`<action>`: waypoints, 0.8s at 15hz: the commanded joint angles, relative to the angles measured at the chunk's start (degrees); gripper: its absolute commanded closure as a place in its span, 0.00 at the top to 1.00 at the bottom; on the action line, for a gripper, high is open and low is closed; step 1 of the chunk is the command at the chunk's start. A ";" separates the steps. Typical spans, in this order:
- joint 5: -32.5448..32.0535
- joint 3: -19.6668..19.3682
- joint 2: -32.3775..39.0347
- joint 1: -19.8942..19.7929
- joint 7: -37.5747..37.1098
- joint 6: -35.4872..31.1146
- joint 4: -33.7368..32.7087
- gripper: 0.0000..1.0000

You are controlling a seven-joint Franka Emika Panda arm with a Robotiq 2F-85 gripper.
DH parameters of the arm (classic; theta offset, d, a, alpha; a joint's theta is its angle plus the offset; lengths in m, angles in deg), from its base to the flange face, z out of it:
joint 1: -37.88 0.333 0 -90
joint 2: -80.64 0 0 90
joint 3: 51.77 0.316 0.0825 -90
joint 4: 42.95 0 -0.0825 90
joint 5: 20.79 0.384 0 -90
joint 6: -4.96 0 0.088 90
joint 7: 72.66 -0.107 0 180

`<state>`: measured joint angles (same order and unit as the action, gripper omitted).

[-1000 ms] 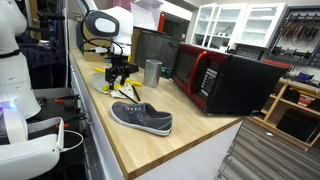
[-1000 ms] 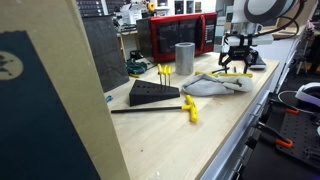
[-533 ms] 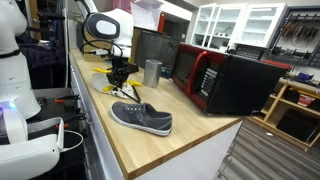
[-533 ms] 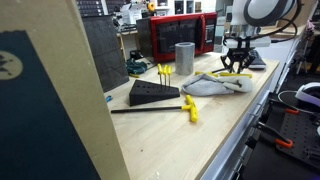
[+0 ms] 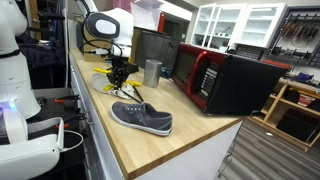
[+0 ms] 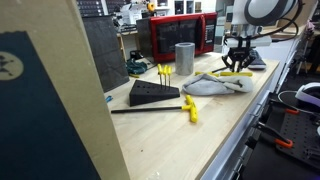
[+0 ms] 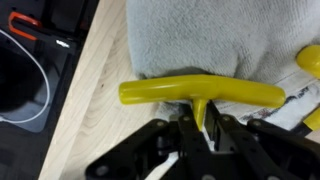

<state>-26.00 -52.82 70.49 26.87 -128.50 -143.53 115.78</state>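
Note:
In the wrist view my gripper point(image 7: 202, 122) is shut on the thin shaft of a yellow T-handle tool point(image 7: 200, 93). The tool's crossbar lies across the edge of a grey cloth point(image 7: 200, 35) on the wooden counter point(image 7: 95, 95). In both exterior views the gripper point(image 5: 118, 72) point(image 6: 237, 66) points straight down at the far end of the counter. The yellow T-handle tool point(image 6: 237, 74) sits just under the gripper, on the grey cloth point(image 6: 215, 85).
A grey shoe point(image 5: 142, 118) lies near the counter's front edge. A metal cup point(image 6: 185, 58) and a red microwave point(image 5: 205, 75) stand behind. A black wedge holder point(image 6: 152, 94) carries yellow-handled tools; another yellow T-handle tool point(image 6: 190, 108) lies beside it. A cable point(image 7: 30, 70) lies on the black cart beside the counter.
The jaws stood wide apart over the yellow tool a second ago and have closed onto its shaft. The arm has hardly moved.

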 commanded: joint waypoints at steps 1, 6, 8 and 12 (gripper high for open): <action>-0.99 -1.39 -1.96 -2.10 -2.59 1.75 0.74 0.04; 0.20 -2.25 -2.80 -2.80 -4.63 1.31 0.59 0.04; 1.44 -2.07 -3.65 -2.06 -3.87 1.27 0.55 0.04; 4.35 -1.80 -5.76 -0.93 -3.01 1.63 0.53 0.04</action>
<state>-24.25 -54.78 68.64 24.89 -131.53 -143.35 115.82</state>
